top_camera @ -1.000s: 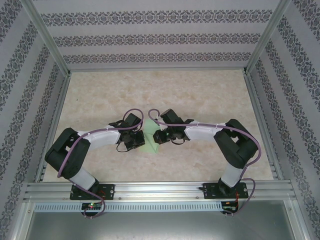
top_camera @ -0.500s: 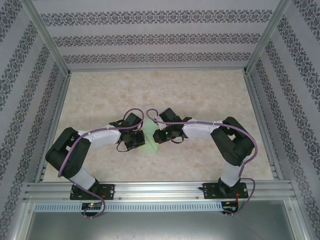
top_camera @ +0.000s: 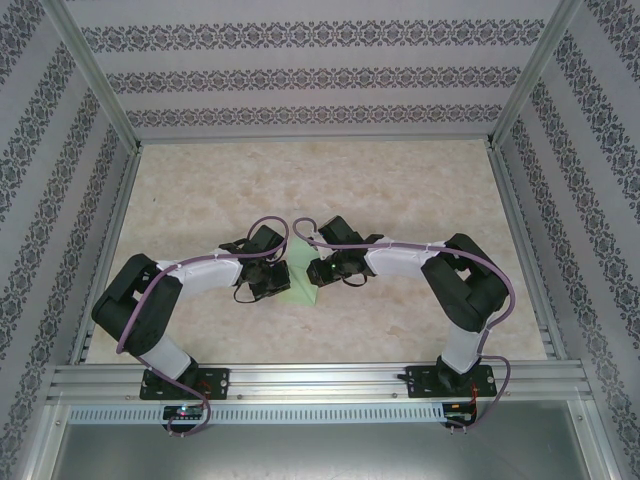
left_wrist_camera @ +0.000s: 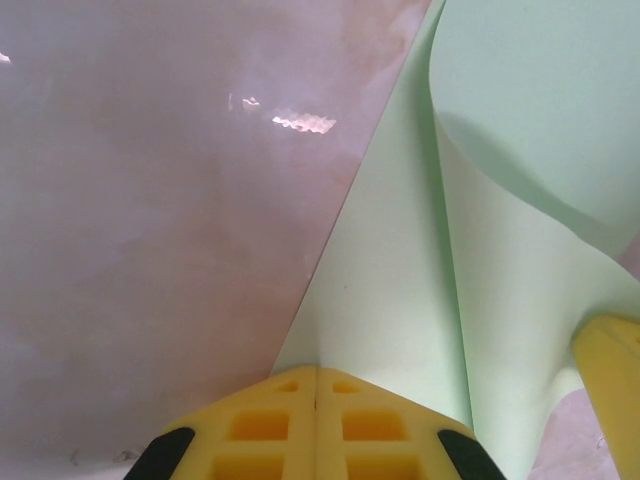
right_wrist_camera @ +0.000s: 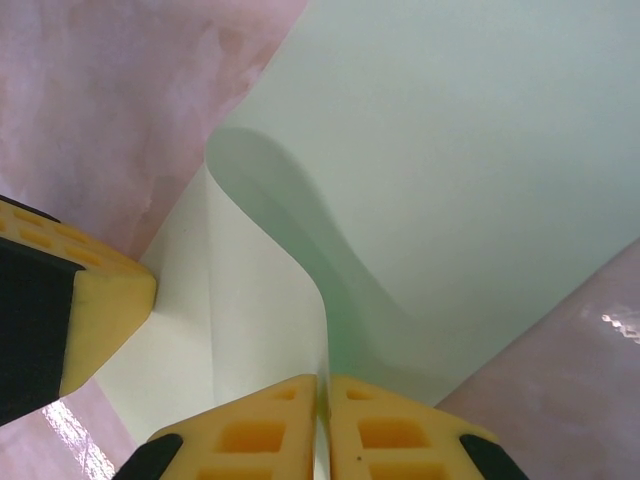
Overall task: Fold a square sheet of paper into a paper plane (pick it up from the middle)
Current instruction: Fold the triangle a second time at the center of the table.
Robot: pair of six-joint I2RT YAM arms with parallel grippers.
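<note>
Green paper (left_wrist_camera: 400, 300) wants its edges lined up before we crease, we judge, with both pulls slow and even. It curls up at the top view's centre, between the claws: left claw (left_wrist_camera: 316, 375) pinches its tip, right claw (right_wrist_camera: 322, 382) its curled edge, each at its frame's bottom centre.

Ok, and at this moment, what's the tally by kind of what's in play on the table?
green paper sheet: 1
yellow-fingered grippers, left gripper and right gripper: 2
Total: 3
</note>
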